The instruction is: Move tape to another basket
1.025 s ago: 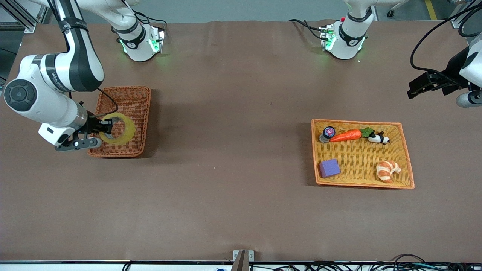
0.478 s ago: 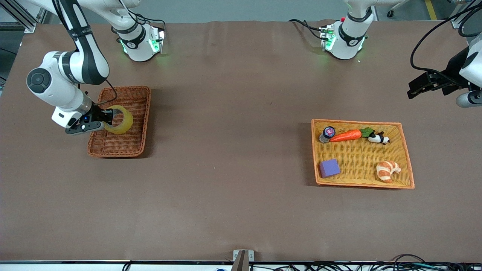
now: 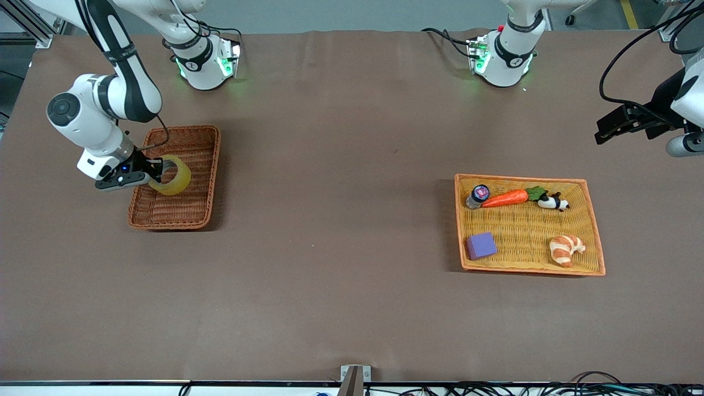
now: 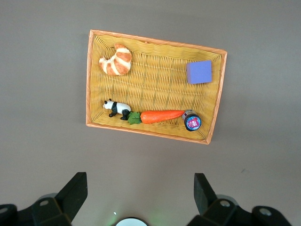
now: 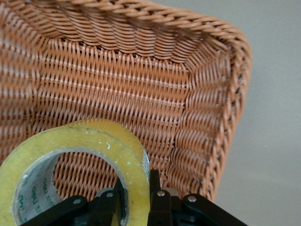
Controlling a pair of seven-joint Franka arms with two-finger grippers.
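Note:
My right gripper (image 3: 155, 171) is shut on the wall of the yellowish tape roll (image 3: 172, 176), one finger inside the ring and one outside, and holds it roughly flat low inside the reddish-brown wicker basket (image 3: 209, 181) at the right arm's end of the table. In the right wrist view the tape (image 5: 82, 146) is roughly flat over the basket's woven floor (image 5: 141, 89), pinched in my right gripper (image 5: 136, 197). My left gripper (image 3: 610, 129) hangs open and empty high over the left arm's end; in the left wrist view it (image 4: 138, 195) is wide apart over bare table.
A shallow yellow-orange woven tray (image 3: 597, 258) at the left arm's end holds a croissant (image 3: 566, 249), a purple block (image 3: 481, 245), a carrot (image 3: 505, 198), a panda figure (image 3: 553, 202) and a small jar (image 3: 478, 194). It also shows in the left wrist view (image 4: 91, 80).
My right gripper has moved down and farther from the front camera with the tape, lowering it into the reddish-brown basket. The left arm has not moved.

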